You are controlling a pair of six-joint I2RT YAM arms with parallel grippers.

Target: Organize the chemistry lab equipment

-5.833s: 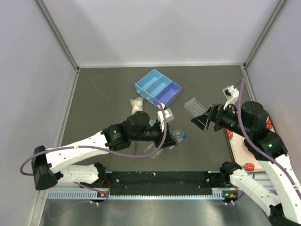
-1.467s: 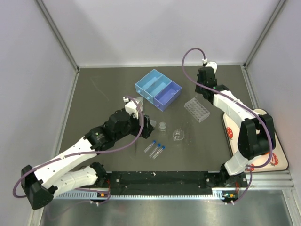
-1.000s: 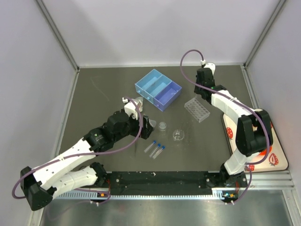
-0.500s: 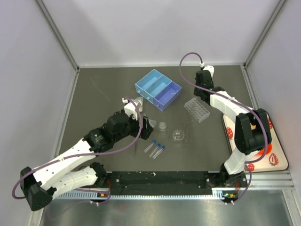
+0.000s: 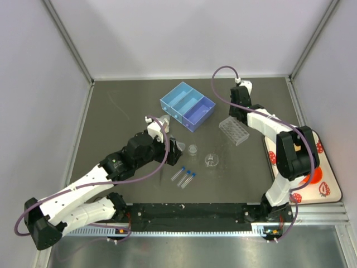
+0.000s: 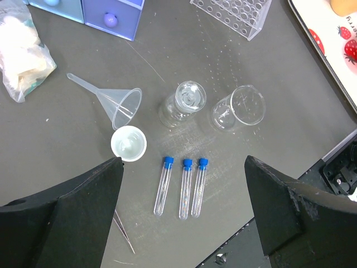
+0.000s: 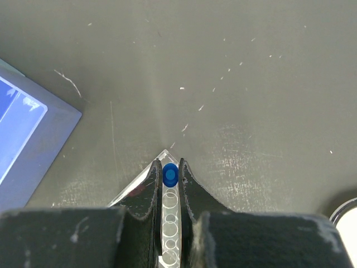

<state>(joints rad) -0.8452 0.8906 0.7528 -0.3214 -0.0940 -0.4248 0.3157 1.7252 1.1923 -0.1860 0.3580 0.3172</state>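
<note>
My right gripper (image 7: pixel 170 166) is shut on a blue-capped test tube (image 7: pixel 170 175), held upright over the far corner of the clear holed rack (image 7: pixel 170 228). From above, this gripper (image 5: pixel 234 114) is at the rack's (image 5: pixel 235 130) far end. My left gripper (image 6: pixel 183 162) is open and hovers above three blue-capped test tubes (image 6: pixel 185 188) lying side by side. Beyond them lie a funnel (image 6: pixel 120 104), a small white cup (image 6: pixel 129 143), a clear flask (image 6: pixel 183 103) and a clear beaker (image 6: pixel 239 108).
A blue compartment box (image 5: pixel 188 105) stands at the back centre, and a bag of cotton (image 6: pixel 20 48) lies left of it. Thin tweezers (image 6: pixel 123 233) rest by my left finger. The strawberry-patterned tray (image 5: pixel 316 173) lies at the right edge.
The right wrist has moved a long way across and down to the rack's far corner, and its jaws have closed on the tube. The left arm has moved across and down, and its gripper has opened.
</note>
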